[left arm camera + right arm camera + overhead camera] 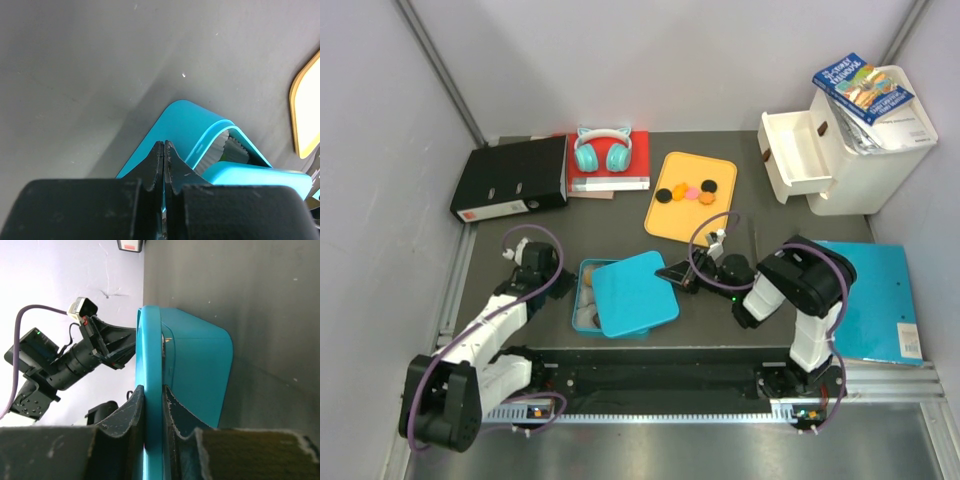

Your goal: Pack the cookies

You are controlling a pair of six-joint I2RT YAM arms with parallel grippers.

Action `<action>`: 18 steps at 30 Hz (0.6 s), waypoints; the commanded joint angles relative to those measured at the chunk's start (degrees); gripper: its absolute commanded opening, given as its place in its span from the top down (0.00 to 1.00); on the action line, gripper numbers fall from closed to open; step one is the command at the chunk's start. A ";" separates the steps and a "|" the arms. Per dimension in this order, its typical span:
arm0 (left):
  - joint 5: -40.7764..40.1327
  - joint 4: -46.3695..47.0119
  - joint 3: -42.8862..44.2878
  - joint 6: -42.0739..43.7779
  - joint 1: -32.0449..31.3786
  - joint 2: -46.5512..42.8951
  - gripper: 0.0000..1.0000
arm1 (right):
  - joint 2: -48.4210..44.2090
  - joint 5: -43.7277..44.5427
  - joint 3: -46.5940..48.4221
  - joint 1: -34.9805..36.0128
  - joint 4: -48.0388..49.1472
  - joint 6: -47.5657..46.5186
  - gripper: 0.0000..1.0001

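Enclosure: pale plain walls on three sides. Surface: dark grey table, matt, lightly speckled. Blue folder, flat at the right edge. White drawer unit, far right corner, one drawer pulled out, a paperback lying on top. Black binder, far left, on its side. Yellow tray, centre of the table beyond the box. Teal box, near centre, holding pleated paper cups. Teal lid, resting askew over the box so that the left portion of the box is uncovered. Red book, beside the binder, with teal cat-ear headphones on it. Right gripper: jaws clamped on the lid's right edge, one finger on each face. Left gripper: fingers pressed together, holding nothing, poised near a corner of the box. Cookies: small discs, black, orange and one pink, clustered on the tray's far half, well apart from the box; one orange and one dark also visible inside it. Step in hand, as judged: getting the lid off the box. Next move, as judged: lift the lid clear and set it on bare table without dragging the box, then free a gripper to fetch discs one by one; the flat discs will likely need a fine pinch at the rim.
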 commanded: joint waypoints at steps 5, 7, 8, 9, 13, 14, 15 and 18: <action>0.91 3.30 -0.59 -1.34 -0.01 0.30 1.00 | 3.39 2.43 1.96 1.35 13.70 -2.40 1.00; 0.91 3.30 -0.50 -1.34 -0.01 0.47 1.00 | 3.21 2.52 1.78 1.35 13.70 -2.14 0.98; 0.91 3.30 -0.41 -1.34 -0.01 0.47 1.00 | 2.95 2.43 1.78 1.35 13.70 -2.22 0.93; 0.91 3.21 -0.41 -1.34 -0.01 0.38 1.00 | 2.77 2.43 1.70 1.35 13.70 -2.05 0.83; 0.91 3.21 -0.41 -1.43 -0.01 0.38 1.00 | 1.90 2.69 1.34 1.27 13.70 -1.96 0.58; 0.91 3.12 -0.41 -1.43 -0.01 0.38 1.00 | 1.63 2.78 1.26 1.35 13.61 -1.96 0.53; 0.91 2.95 -0.41 -1.43 -0.10 0.38 1.00 | 1.28 2.87 1.08 1.35 13.61 -1.96 0.45; 0.82 2.95 -0.41 -1.43 -0.01 0.21 1.00 | 0.58 3.05 0.64 1.35 13.61 -2.14 0.38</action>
